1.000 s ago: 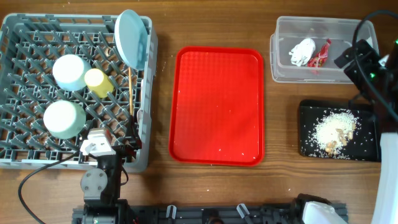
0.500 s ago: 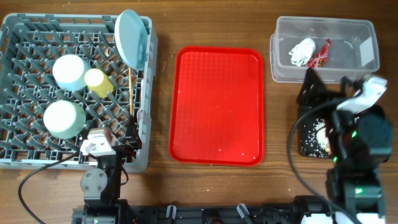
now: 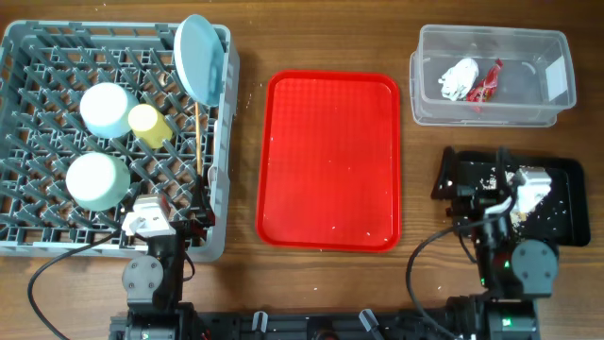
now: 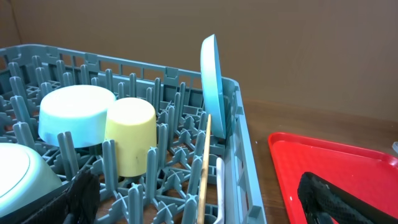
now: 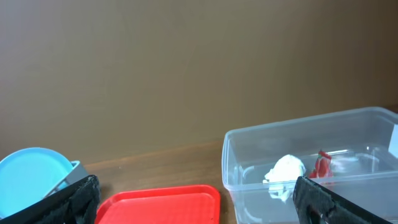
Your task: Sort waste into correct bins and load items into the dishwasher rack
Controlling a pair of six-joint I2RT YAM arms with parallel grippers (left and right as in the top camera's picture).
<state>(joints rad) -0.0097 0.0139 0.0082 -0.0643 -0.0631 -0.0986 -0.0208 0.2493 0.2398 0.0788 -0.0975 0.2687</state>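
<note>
The grey dishwasher rack [image 3: 28, 241] at the left holds a light blue plate [image 3: 202, 57] on edge, a mint bowl [image 3: 106, 109], a light blue bowl [image 3: 95, 181], a yellow cup [image 3: 149, 125], chopsticks [image 3: 198, 137] and a white fork [image 4: 219, 186]. The clear tub [image 3: 557, 42] at the back right holds the white tissue [image 3: 459, 78] and the red wrapper [image 3: 486, 83]. The black tray [image 3: 566, 179] carries beige crumbs [image 3: 491, 178], mostly hidden under my right arm. My left gripper [image 3: 168, 222] is open at the rack's front edge. My right gripper [image 3: 477, 179] is open over the black tray's left part.
A red serving tray [image 3: 330, 161] lies in the middle of the wooden table, bare except for a few specks. Both arm bases stand at the table's front edge. A cable loops at the front left.
My right arm has swung from above the clear tub down toward the front left and is still moving over the black tray. The left arm has not moved.
</note>
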